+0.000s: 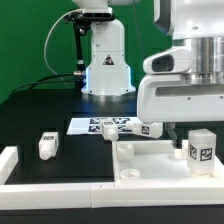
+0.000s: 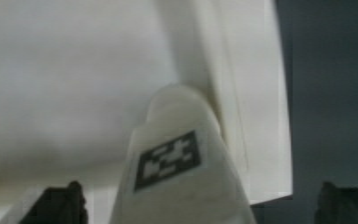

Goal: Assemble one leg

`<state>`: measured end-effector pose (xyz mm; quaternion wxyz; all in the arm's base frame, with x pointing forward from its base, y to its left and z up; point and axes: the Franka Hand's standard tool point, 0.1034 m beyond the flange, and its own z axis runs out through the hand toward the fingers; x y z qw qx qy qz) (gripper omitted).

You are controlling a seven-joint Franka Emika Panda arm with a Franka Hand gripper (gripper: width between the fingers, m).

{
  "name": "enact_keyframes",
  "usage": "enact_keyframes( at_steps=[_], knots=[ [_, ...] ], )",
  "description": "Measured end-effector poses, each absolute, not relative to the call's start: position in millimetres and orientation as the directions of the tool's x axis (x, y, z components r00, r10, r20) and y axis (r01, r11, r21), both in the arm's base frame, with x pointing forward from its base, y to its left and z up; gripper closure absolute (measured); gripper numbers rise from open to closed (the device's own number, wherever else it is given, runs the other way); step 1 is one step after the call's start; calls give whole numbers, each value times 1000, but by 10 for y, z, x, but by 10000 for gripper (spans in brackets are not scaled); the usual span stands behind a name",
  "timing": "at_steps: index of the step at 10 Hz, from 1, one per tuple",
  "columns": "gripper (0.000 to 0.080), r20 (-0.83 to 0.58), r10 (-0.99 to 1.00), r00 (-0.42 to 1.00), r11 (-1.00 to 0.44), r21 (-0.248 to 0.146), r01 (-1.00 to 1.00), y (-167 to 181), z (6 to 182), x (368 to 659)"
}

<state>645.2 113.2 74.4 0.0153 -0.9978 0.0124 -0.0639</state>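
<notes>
A leg, a small white peg with a square tag, stands upright on the near right part of the white tabletop. My gripper hangs just above and around it. In the wrist view the leg rises between my two dark fingertips, with a gap on at least one side, so my gripper is open. The tabletop fills the view behind the leg. A second leg lies on the black table at the exterior view's left. A third leg sits by the marker board.
The marker board lies flat in the middle of the table. The robot base stands behind it. A white rail runs along the front and the exterior view's left edge.
</notes>
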Motion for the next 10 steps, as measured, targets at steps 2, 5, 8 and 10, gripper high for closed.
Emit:
enact_keyframes(
  at_steps=[2, 5, 8, 10],
  knots=[
    [180, 140, -30, 990, -999, -33, -26, 1130, 726, 6455],
    [510, 132, -174, 976, -984, -53, -168, 1130, 717, 6452],
    [515, 123, -495, 860, -868, -88, -488, 1102, 707, 6445],
    [515, 66, -744, 665, -667, -134, -733, 1050, 702, 6438]
  ],
)
